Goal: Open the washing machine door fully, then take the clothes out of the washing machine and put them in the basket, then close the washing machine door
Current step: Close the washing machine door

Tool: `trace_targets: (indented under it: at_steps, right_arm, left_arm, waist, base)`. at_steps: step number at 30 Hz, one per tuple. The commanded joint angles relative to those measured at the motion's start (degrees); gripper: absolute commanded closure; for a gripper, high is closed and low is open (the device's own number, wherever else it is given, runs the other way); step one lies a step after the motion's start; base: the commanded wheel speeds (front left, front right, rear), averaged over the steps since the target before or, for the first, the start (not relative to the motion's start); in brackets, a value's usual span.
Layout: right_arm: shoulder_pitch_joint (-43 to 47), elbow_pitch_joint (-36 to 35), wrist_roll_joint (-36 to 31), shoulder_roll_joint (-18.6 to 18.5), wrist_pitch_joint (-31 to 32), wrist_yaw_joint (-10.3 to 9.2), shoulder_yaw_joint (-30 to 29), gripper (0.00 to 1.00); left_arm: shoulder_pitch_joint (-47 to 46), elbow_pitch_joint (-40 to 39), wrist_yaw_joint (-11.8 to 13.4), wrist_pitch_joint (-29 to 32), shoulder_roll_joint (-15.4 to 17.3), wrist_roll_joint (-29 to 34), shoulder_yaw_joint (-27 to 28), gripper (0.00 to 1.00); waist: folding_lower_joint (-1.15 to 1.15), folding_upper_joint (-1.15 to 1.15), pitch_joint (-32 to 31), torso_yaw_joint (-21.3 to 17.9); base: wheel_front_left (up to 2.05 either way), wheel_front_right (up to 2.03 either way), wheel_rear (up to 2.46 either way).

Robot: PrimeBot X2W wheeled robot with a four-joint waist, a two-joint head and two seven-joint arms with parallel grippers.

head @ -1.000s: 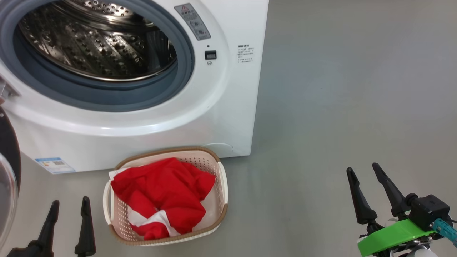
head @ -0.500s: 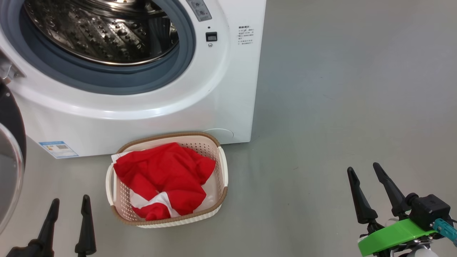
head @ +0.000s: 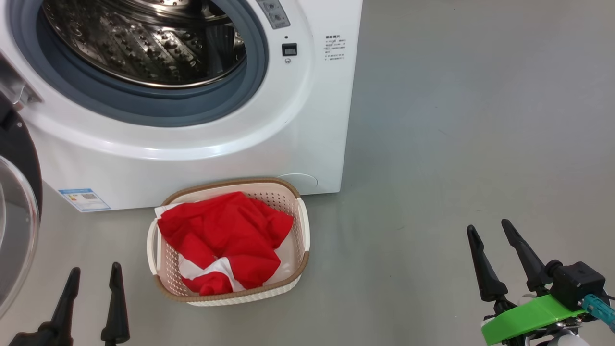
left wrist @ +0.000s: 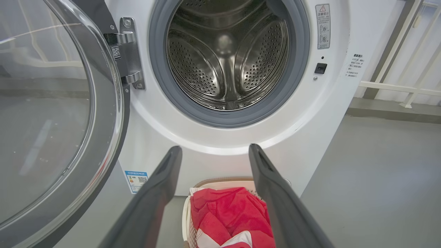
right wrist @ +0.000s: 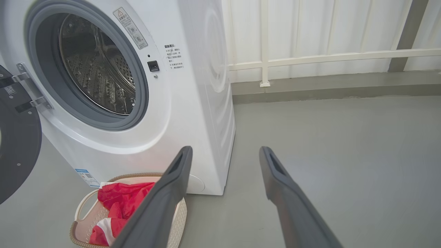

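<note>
Grey floor [head: 456, 120] — basket [head: 304, 230] holds clothes [head: 226, 230]; washing machine door [left wrist: 51, 113] open.

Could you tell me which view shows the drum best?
The left wrist view: it looks straight into the drum, apparently empty. The head view crops its top; the right wrist view sees it obliquely.

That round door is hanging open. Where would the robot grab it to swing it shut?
Probably the black rim of the door, as far from the hinge as possible, coming from the robot's left with the open left gripper. The rim is an edge a gripper can straddle; the bulging glass is smooth and offers no hold. That far edge is out of frame.
</note>
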Motion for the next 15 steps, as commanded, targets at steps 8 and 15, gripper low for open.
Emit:
trace_targets:
  at_steps: [8,15]
  right_arm:
    - [-0.94,-1.03,-0.43,-0.90,-0.28,0.09,2.57,0.00]
    - [-1.82,-0.50,-0.28,-1.60,-0.28,0.09,4.86,0.00]
  left_arm:
    - [-1.59,-0.63,-0.17,-0.54,-0.31,-0.34,2.91,0.00]
    - [-1.01,0.07,-0.17,-0.54,-1.21,-1.00,3.45,0.00]
  waist:
    - [0.00,0.00,-0.42,1.49]
    - [0.00,0.00,-0.36,5.12]
  base:
    - [0.00,0.00,0.00]
    - [0.00,0.00,0.00]
